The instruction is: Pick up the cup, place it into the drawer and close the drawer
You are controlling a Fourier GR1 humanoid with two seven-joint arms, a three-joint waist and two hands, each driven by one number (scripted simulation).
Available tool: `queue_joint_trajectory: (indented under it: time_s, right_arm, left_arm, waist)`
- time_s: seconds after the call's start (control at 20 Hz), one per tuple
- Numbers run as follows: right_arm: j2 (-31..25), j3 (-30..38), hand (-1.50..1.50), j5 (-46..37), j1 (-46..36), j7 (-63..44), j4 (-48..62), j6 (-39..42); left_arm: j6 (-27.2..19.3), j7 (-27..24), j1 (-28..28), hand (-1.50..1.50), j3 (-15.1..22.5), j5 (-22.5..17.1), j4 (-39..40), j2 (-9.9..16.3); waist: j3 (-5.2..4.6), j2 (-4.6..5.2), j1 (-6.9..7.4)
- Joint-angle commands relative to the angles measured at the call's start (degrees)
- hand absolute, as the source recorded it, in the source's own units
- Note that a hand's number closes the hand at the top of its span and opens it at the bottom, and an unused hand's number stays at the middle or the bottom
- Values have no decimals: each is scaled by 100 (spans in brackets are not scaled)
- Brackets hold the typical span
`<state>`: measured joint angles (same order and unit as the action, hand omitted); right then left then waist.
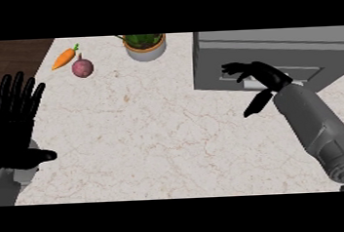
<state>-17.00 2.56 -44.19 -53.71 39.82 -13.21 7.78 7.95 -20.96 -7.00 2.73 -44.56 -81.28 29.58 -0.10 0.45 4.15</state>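
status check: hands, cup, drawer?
Right robot hand at the drawer front, fingers curled, nothing visibly held. Left robot hand open, resting at left edge. No cup in view. Carrot, purple vegetable, potted plant off to the side.

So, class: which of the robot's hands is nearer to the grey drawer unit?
Right. The right hand is at the drawer unit front; the left hand rests open at the counter's far left edge.
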Motion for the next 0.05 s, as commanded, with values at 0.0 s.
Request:
queue_joint_trajectory:
  time_s: [0.0]
  right_arm:
    - [-450, 157, -150, -47, -303, -507, 276, -450]
  left_arm:
    - [-19, 14, 35, -150, 13, 47, -57, -20]
  waist:
    - [35, 180, 144]
